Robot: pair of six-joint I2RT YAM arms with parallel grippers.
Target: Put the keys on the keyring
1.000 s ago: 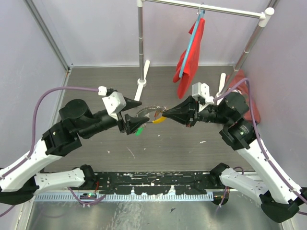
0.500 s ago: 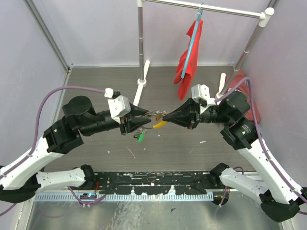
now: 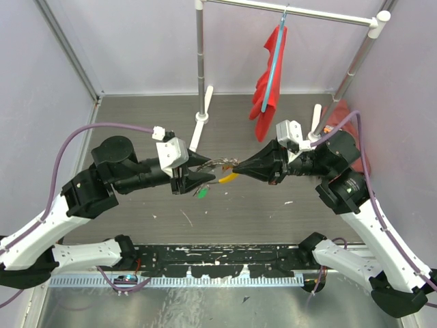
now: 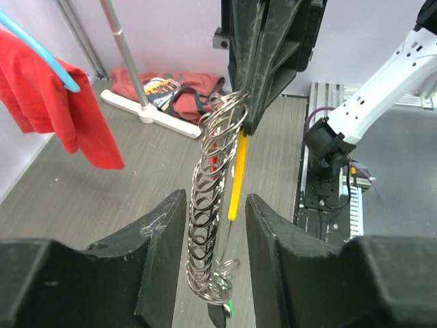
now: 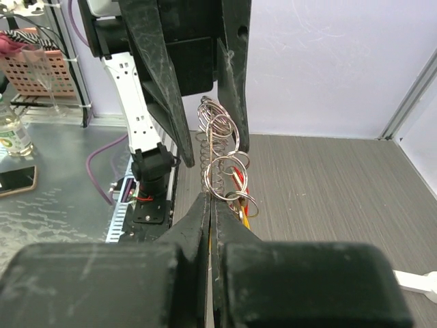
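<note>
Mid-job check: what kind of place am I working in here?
Probably an enclosed robot test cell, not a home: plain pale walls on metal frame posts, a slotted mounting rail at the table's near edge, and a clothes rack with a red cloth hung on it.

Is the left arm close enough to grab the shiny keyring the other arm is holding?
Probably yes. The keyring sits right between the spread fingers of the left end effector, and nothing blocks the gap. The right end effector pinches only the far end, so the near part looks free to grip.
</note>
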